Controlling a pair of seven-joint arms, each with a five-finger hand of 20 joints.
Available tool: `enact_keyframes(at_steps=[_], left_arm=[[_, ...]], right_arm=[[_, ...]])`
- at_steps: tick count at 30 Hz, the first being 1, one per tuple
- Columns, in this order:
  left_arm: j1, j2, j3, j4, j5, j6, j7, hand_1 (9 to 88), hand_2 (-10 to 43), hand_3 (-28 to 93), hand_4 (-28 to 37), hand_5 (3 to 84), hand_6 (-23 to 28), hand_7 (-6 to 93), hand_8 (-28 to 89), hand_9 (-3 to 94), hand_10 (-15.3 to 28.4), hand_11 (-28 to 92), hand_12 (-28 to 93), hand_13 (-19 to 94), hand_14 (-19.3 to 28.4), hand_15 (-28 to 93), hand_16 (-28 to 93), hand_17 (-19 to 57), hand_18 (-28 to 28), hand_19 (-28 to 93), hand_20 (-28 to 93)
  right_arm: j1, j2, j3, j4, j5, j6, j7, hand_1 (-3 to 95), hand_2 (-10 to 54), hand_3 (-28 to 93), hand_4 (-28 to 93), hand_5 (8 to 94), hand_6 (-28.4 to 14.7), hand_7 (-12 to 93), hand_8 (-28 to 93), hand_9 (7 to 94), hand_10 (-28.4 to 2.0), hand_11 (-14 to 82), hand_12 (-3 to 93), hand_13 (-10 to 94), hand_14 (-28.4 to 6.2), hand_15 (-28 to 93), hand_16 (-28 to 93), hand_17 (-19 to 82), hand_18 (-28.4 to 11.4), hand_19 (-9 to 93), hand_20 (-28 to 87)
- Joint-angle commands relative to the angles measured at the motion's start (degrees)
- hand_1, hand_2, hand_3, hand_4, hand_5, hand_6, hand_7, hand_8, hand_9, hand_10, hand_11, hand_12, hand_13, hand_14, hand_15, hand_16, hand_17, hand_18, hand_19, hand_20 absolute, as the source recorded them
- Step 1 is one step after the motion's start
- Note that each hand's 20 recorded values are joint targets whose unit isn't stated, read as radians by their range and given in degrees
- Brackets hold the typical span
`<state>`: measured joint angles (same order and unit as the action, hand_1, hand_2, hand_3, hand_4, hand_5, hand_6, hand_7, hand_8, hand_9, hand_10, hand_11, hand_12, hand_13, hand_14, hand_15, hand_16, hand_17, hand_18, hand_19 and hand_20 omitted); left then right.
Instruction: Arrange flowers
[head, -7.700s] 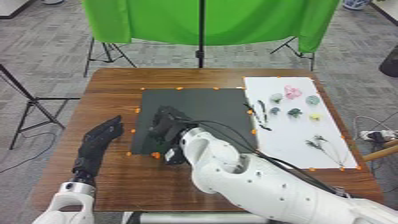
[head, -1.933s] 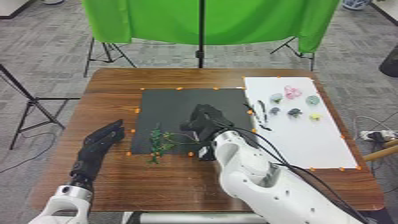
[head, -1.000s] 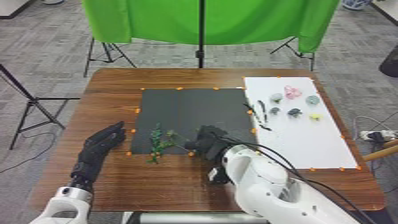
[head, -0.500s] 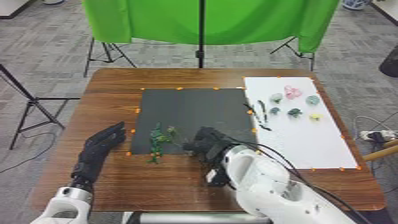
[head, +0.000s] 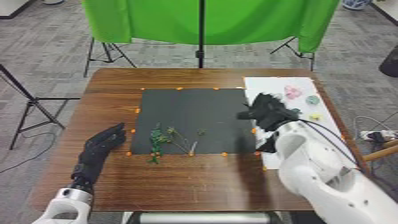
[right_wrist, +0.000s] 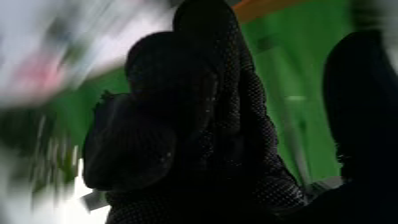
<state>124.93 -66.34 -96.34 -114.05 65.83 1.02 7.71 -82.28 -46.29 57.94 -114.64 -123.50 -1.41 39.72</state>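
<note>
You have the green sprig (head: 156, 142) on the dark mat (head: 191, 107), crossing its near edge by the left corner, with the thin-stemmed sprigs (head: 184, 143) on the mat just beside it. Your right hand (head: 269, 111) is over the mat's right edge, fingers together, thumb apart. The pink flower (head: 292, 92) lies right of the mat; your left hand (head: 100, 142), fingers straight, is left of it.

In front of me, 1 brown table (head: 191, 192) carries 1 black sheet (head: 191, 110) and, right beside it, 1 white sheet (head: 268, 85), with orange tabs (head: 179, 88) along their edges.
</note>
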Motion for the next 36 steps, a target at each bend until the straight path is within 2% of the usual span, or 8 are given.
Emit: enact_keyframes(at_steps=[1, 6, 17, 28, 32, 36], left_arm=[[0.6, -0.28, 0.43, -0.01, 0.35, -0.39, -0.66, 29.5, -3.7, 62, -20.9, 41.6, 3.0, 8.2, -6, 39.4, 11.7, 12, 12, 31, 15.7, 15, 3, 3.8, 12.0, 1, 18], [0.4, -0.32, 0.61, 0.04, 0.47, -0.67, -0.77, 29.5, -3.7, 63, -20.9, 41.6, 3.0, 8.3, -6, 39.4, 11.7, 12, 12, 30, 15.7, 15, 3, 3.8, 12.0, 1, 18], [0.5, -0.21, 0.54, -0.07, 0.41, -0.83, -1.29, 29.5, -3.6, 62, -20.9, 41.6, 3.0, 8.3, -6, 39.3, 11.7, 12, 12, 30, 15.7, 15, 3, 3.8, 12.0, 1, 18], [0.7, -0.1, 0.48, -0.19, 0.4, -1.16, -1.64, 29.5, -3.7, 63, -20.8, 41.5, 3.0, 8.2, -6, 39.3, 11.7, 12, 12, 30, 15.7, 14, 3, 3.7, 12.0, 1, 18], [0.5, -0.09, 0.48, -0.1, 0.42, -1.38, -1.74, 29.4, -3.8, 63, -20.8, 41.6, 3.0, 8.2, -6, 39.4, 11.6, 12, 12, 30, 15.7, 14, 3, 3.7, 12.0, 1, 18], [0.3, -0.1, 0.56, -0.03, 0.42, -1.37, -1.8, 29.4, -3.8, 63, -20.9, 41.6, 3.1, 8.1, -6, 39.3, 11.7, 12, 12, 30, 15.7, 14, 3, 3.7, 12.0, 1, 18]], right_arm=[[7.6, 2.0, -1.0, 10.1, 0.2, -4.9, 3.6, 30.4, -9.5, 59, -12, 72.9, -4.9, 11, -6, 88.3, -13.8, 32.6, 25.9, 92, -5.2, 50, 32, 65, -10.4, 93, 42], [9.1, 0.8, -2.8, 12.8, 3.1, -5.6, 3.9, 29.9, -9.5, 59, -13, 72.7, -4.9, 11, -6, 87.8, -13.7, 32.9, 25.8, 92, -5.1, 50, 32, 65, -10.3, 93, 42], [10.0, -1.3, -5.1, 13.9, 4.2, -6.9, 4.6, 28.4, -9.5, 59, -12, 75.8, -4.7, 13, -6, 88.4, -13.6, 32.9, 25.5, 93, -5.3, 50, 31, 66, -10.4, 93, 42], [11.9, -2.3, -10.5, 16.8, -1.0, -8.2, 4.2, 27.4, -9.4, 58, -12, 76.6, -5.0, 13, -6, 89.0, -13.7, 32.4, 25.4, 93, -5.3, 49, 31, 66, -9.8, 93, 40], [13.2, -2.7, -14.2, 18.1, -6.8, -9.5, 3.4, 31.0, -9.5, 55, -13, 77.4, -5.1, 14, -5, 89.3, -13.7, 32.4, 25.2, 93, -5.1, 49, 32, 67, -9.0, 93, 39], [14.8, -3.5, -17.7, 19.7, -6.6, -10.4, 3.0, 36.2, -9.5, 56, -13, 79.2, -4.4, 17, -5, 90.3, -13.4, 32.9, 25.0, 94, -4.6, 50, 31, 68, -8.3, 93, 39]])
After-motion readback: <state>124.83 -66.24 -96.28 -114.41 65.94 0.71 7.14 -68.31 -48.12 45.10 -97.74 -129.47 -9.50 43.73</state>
